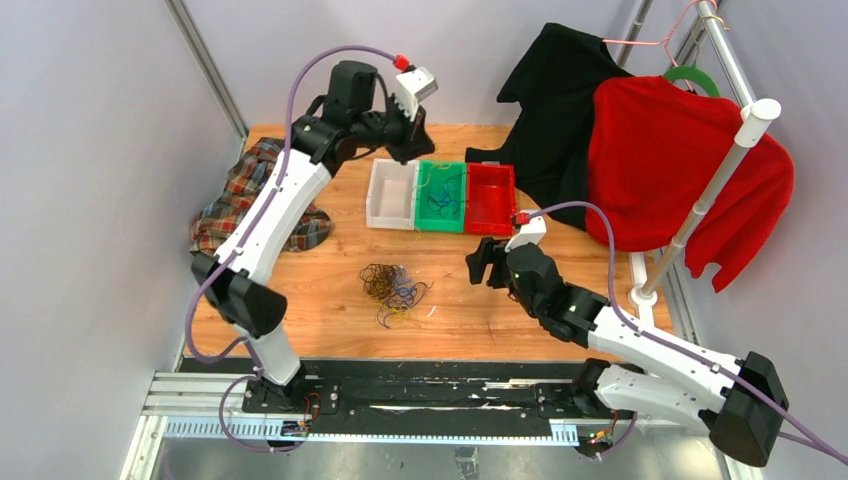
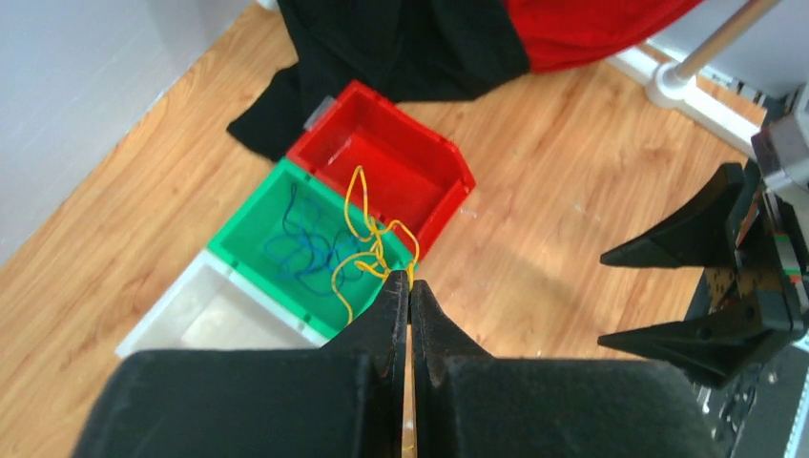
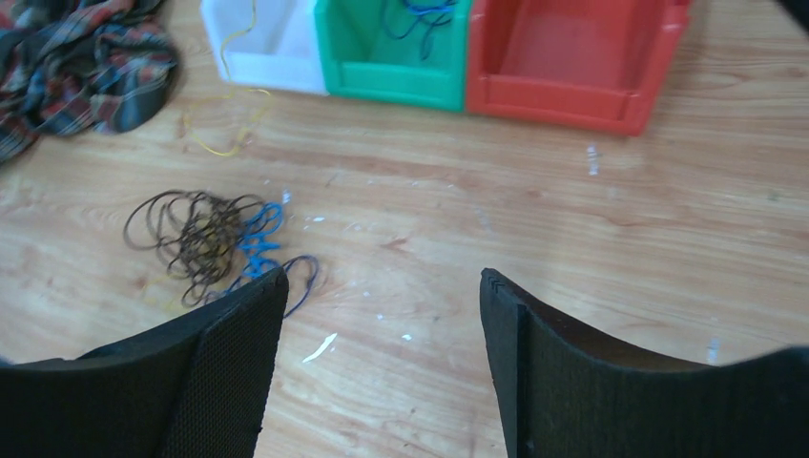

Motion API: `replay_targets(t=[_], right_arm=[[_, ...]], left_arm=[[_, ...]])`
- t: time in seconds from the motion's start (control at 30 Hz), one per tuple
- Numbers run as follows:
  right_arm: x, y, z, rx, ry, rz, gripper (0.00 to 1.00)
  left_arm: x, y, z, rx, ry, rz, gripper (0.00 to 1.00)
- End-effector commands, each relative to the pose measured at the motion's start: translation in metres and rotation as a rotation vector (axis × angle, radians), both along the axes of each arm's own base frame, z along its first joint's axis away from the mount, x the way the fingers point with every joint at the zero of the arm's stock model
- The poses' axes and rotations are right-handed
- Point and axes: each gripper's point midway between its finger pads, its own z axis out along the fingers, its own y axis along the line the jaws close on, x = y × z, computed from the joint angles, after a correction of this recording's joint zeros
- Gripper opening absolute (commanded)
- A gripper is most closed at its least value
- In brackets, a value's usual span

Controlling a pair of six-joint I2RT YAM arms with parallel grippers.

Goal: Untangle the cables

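Observation:
The cables lie as a loose tangle of dark brown, blue and some yellow loops on the wooden table, also in the right wrist view. My left gripper hangs above the bins. It is shut on a yellow cable that dangles over the green bin. Blue cables lie in that bin. My right gripper is open and empty, low over bare table, right of the tangle.
A white bin, the green bin and a red bin stand in a row. In the right wrist view, the held yellow cable hangs before the white bin. A plaid cloth lies left. Black and red garments hang on a rack at right.

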Motion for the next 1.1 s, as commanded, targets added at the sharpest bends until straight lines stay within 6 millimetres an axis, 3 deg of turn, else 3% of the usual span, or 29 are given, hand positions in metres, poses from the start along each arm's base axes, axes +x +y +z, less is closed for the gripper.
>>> replay_targets(t=[0.0,0.23,0.4,0.73,0.93,1.07], right_arm=[[0.017,-0.034,0.015,-0.012,-0.023,-0.153,0.73],[0.026,-0.064,0.019,-0.03,-0.022,-0.261,0.72],[0.029,-0.079,0.023,-0.016,-0.031,-0.307,0.71],[0.027,-0.092,0.035,0.044,-0.07,-0.329,0.71],[0.027,-0.091,0.035,0.04,-0.078,-0.311,0.7],[0.026,-0.091,0.034,0.037,-0.082,-0.302,0.7]], left_arm=[[0.007,-0.033,0.046,-0.135,-0.048,-0.061,0.0],[0.023,-0.07,0.067,-0.263,-0.06,-0.109,0.0],[0.042,-0.091,0.063,-0.344,-0.066,-0.114,0.0],[0.089,-0.129,0.001,-0.286,-0.127,-0.087,0.0],[0.115,-0.142,-0.046,-0.222,-0.15,-0.051,0.0],[0.122,-0.145,-0.071,-0.192,-0.161,-0.033,0.0]])
